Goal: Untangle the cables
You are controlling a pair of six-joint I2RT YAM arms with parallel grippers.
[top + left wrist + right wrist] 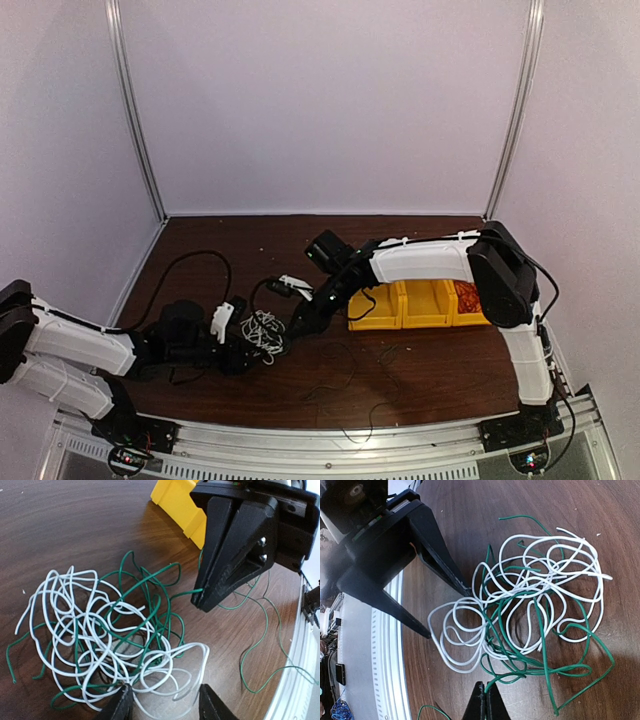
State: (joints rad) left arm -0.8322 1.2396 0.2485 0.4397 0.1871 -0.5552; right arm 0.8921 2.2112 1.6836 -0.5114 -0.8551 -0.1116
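Two arms at work on a snarl: the cables (pixel 265 333) lie in one loose heap on the dark wooden counter (pixel 420 370), between my left arm (pixel 80 350) and my right arm (pixel 420 262), a little way left of the yellow bins (pixel 400 305). My right jaws are closed, pinching a strand of the green cable (pixel 544 650) at the edge of the heap. My left jaws stand open and low over the counter, one finger on either side of a loop of the white cable (pixel 555 565), gripping nothing. White and green are threaded through each other many times over. A long green tail wanders off towards the metal rail (pixel 330 440) at the near edge. As I judge it, the separating has barely begun, and the danger lies in the pull. If my right jaws draw the green away while my left hold nothing down, the whole heap may simply slide along the counter. A fast pull could cinch the crossings into a tight knot instead of freeing them. My left jaws could also close on green and white together, since both colours run through that loop, and then the two arms would be tugging on the same strand. The two sets of jaws are close to one another, so a careless sweep might knock them together. The trailing green tail could catch on the rail.
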